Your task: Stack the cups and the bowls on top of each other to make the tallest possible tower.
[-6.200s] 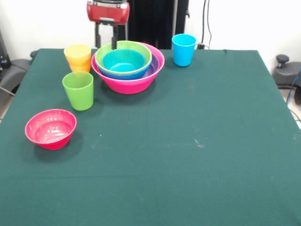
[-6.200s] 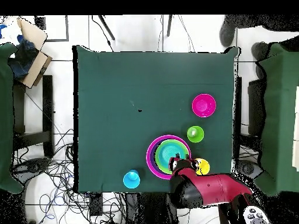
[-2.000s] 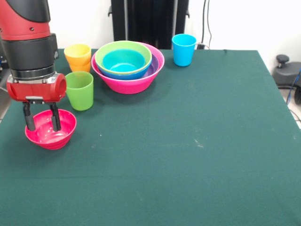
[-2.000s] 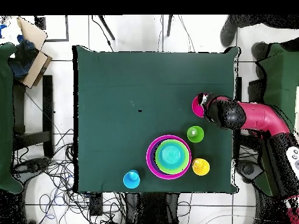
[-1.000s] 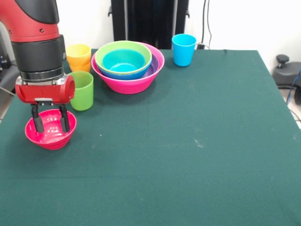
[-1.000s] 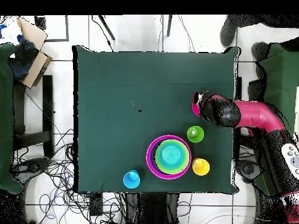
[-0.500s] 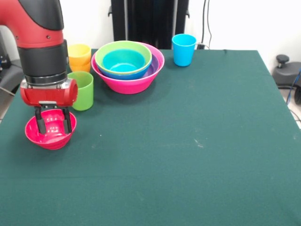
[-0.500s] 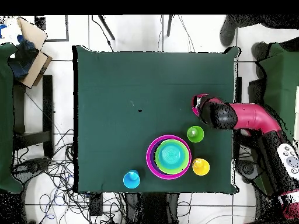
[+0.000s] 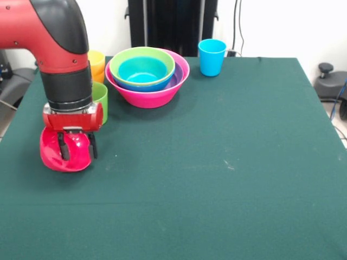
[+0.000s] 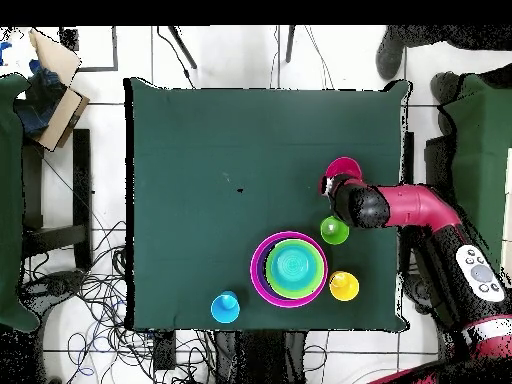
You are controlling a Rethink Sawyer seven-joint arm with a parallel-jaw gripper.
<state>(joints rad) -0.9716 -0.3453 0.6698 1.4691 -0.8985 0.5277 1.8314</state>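
Observation:
My gripper [image 9: 78, 147] hangs low at the table's left, open, with one finger in front of the small red-pink bowl [image 9: 62, 157] and one at its right edge. The bowl is tipped, its inside still showing. In the overhead view the gripper [image 10: 335, 187] sits beside that bowl [image 10: 346, 167]. The large pink bowl [image 9: 146, 95] holds nested purple [image 9: 177, 77], blue, light green [image 9: 142, 54] and light blue [image 9: 142, 70] bowls; the pile also shows from overhead [image 10: 290, 268]. The green cup [image 9: 101, 103] and the yellow cup [image 9: 98, 58] on an orange one stand behind the arm, partly hidden. The blue cup [image 9: 211, 57] stands far back.
The green tablecloth [image 9: 227, 173] covers the whole table. A black pedestal [image 9: 172, 24] stands behind the far edge. In the overhead view the green cup [image 10: 334, 230], yellow cup [image 10: 344, 286] and blue cup [image 10: 225, 306] ring the bowl pile. Cables lie on the floor.
My arm has moved right across the red-pink bowl. The bowl, flat with its inside showing earlier, is now tipped up with its inside still showing. The other pieces have not moved.

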